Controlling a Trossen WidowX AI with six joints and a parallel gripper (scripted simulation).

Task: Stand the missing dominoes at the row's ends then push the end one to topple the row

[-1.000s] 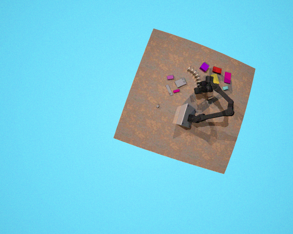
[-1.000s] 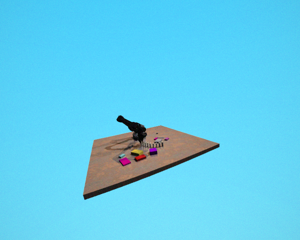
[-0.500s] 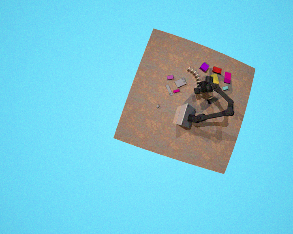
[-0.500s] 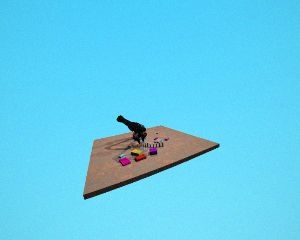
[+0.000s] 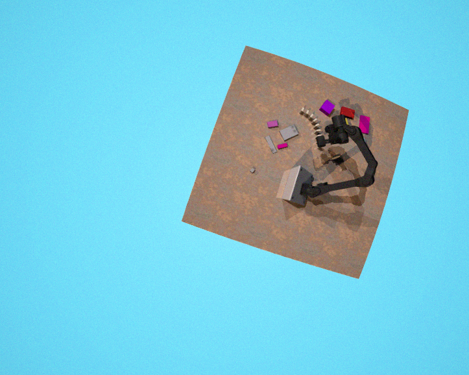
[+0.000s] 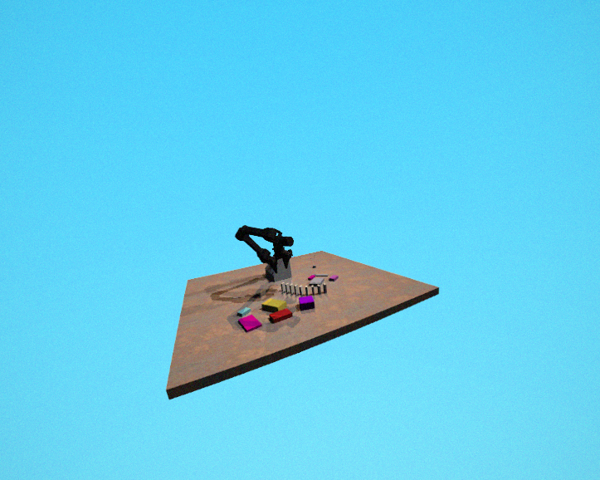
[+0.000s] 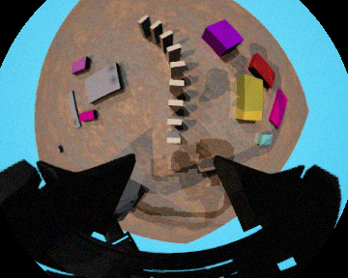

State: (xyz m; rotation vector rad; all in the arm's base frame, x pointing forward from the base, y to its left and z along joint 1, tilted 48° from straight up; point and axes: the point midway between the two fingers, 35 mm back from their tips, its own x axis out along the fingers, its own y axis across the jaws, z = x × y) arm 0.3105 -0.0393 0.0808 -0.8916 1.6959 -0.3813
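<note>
While empty, tool (image 7: pixel 174 169) above unmarked dominoes (image 7: pixel 176 84)

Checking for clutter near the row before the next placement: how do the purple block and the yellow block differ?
The purple block sits beside the far end of the domino row; the yellow block lies beside its near half, farther out. The purple block looks roughly square, the yellow block longer. In the top view the purple block shows whole, while the arm hides most of the yellow block. Both lie flat on the table, apart from the dominoes.
</note>
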